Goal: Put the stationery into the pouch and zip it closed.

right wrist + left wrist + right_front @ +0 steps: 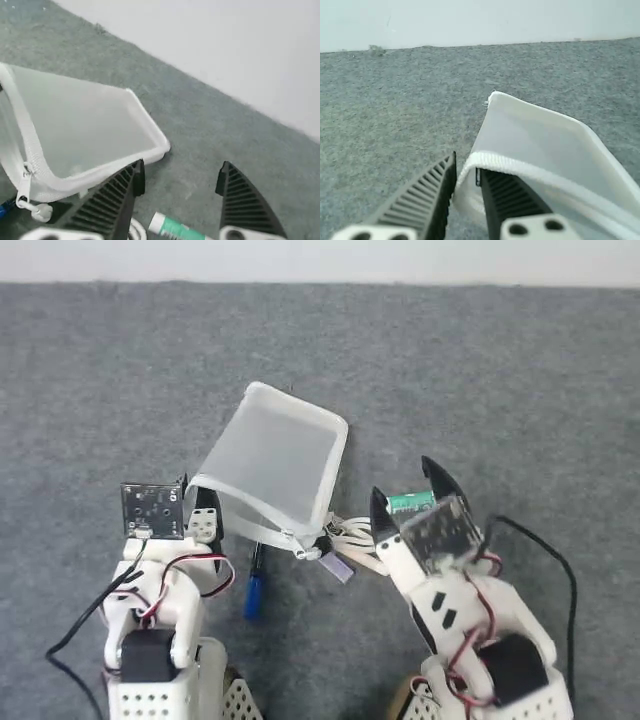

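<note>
So the whole thing came down to the right gripper (182, 167) and the green-and-white stick (410, 503). The gripper was spread wide with nothing in it, and in the high view the stick lay right in the gap between its two black fingers, right of centre in the frame. The catch was that the stick's long axis ran almost finger to finger, slightly tilted, instead of across the gap. My guess is that closing like that would have squeezed it end to end, so the wrist probably wanted some roll first.

The pouch (275, 460) sat in the middle of the frame on the grey table (500, 370), with its closed end towards the top and its zippered mouth facing down towards the arms. The left gripper (466, 166) was clamped on the pouch's rim at the mouth's left corner, holding that edge up off the table. That put the stick just right of the mouth, at the zipper-pull end, so I reckon the carry would be a short hop to the left.

The right arm was clearly the nearer one for the stick, and the left was busy anyway. A blue pen (254, 585) lay just below the mouth between the two arms, long axis running top to bottom, closer to the left arm. A tangle of white loops (350, 533) and a small lavender piece (338, 568) sat between the pouch's corner and the right gripper. Nothing looked to be inside the pouch yet, though I couldn't tell for sure through the mesh.
</note>
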`<state>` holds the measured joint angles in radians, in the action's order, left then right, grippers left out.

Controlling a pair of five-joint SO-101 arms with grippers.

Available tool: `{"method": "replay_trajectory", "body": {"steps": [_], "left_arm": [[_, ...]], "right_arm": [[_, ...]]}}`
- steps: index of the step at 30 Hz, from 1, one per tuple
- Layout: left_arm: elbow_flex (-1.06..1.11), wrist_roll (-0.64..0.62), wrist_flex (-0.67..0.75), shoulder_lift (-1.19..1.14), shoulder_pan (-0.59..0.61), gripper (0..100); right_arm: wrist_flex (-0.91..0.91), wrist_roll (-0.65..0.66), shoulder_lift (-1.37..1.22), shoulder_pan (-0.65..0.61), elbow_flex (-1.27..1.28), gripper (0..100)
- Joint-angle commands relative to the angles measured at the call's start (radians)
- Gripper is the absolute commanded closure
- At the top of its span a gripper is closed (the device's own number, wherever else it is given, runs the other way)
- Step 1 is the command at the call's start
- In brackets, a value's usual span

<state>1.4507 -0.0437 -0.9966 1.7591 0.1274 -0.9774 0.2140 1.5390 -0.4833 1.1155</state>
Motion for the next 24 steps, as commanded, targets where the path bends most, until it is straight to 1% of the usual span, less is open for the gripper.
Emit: {"method": "replay_trajectory", "body": {"steps": [1,6,9,13,18,21,24], "left_arm": [[-0.053,-0.017,0.018,0.021,0.003,94],[-0.051,-0.017,0.018,0.021,0.003,94],[-0.051,-0.017,0.018,0.021,0.003,94],[-0.05,-0.017,0.018,0.021,0.003,94],[-0.05,-0.017,0.018,0.021,0.003,94],[-0.05,-0.017,0.018,0.021,0.003,94],[-0.05,-0.017,0.018,0.021,0.003,94]], "right_arm": [[-0.021,-0.087,-0.206,0.059,-0.129,78.1],[-0.021,-0.186,-0.44,0.14,-0.222,78.2],[-0.021,-0.241,-0.553,0.166,-0.264,78.2],[-0.021,-0.328,-0.674,0.173,-0.302,78.2],[-0.021,-0.411,-0.789,0.251,-0.35,78.3],[-0.021,-0.453,-0.843,0.263,-0.367,82.4],[-0.019,-0.537,-0.897,0.24,-0.368,86.7]]}}
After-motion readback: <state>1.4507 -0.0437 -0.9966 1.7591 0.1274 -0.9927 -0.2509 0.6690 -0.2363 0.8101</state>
